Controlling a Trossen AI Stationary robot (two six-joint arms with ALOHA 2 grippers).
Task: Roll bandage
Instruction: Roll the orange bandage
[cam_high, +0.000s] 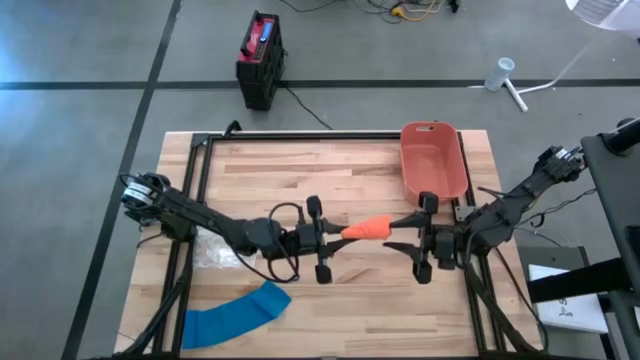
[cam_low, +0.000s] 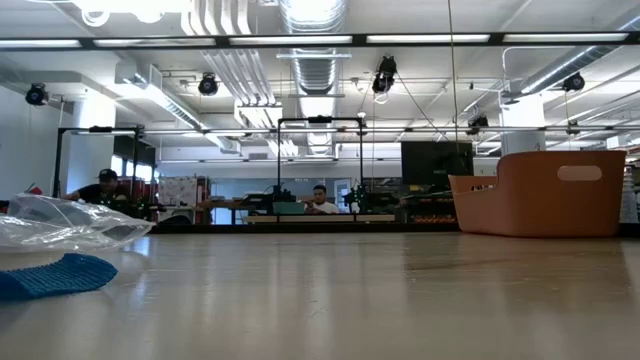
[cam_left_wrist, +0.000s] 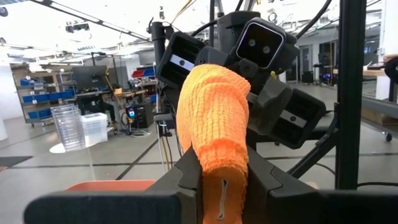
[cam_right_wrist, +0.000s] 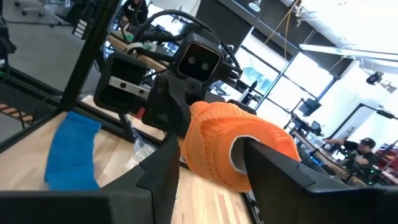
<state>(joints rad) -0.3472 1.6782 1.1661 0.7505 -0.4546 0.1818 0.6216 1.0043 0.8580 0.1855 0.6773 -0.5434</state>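
An orange bandage (cam_high: 367, 229), partly rolled, hangs in the air above the middle of the table between my two grippers. My left gripper (cam_high: 338, 238) comes level from the table's left and is shut on the bandage's flat end. My right gripper (cam_high: 398, 234) comes level from the right and is closing on the thick rolled end (cam_right_wrist: 217, 146). A blue bandage (cam_high: 235, 314) lies flat on the wood near the front left edge. In the low view neither gripper shows. My left gripper pinches the bandage's flattened end (cam_left_wrist: 222, 177) between its two fingers, coming level from the table's left. The bandage stands out past the fingertips toward the right gripper, clear of the table. My right gripper is closing its two fingers on the rolled end (cam_right_wrist: 211, 155), level from the table's right. One finger (cam_right_wrist: 273, 171) lies over the roll's end face beside its core hole (cam_right_wrist: 238, 154); the other (cam_right_wrist: 158, 171) lies along the outer side. The roll is lifted clear.
A salmon-coloured bin (cam_high: 432, 160) stands at the far right of the table. A crumpled clear plastic bag (cam_high: 215, 250) lies under the left arm. Black frame rails (cam_high: 190, 200) run along the table's left, far and right sides. People show far back in the room.
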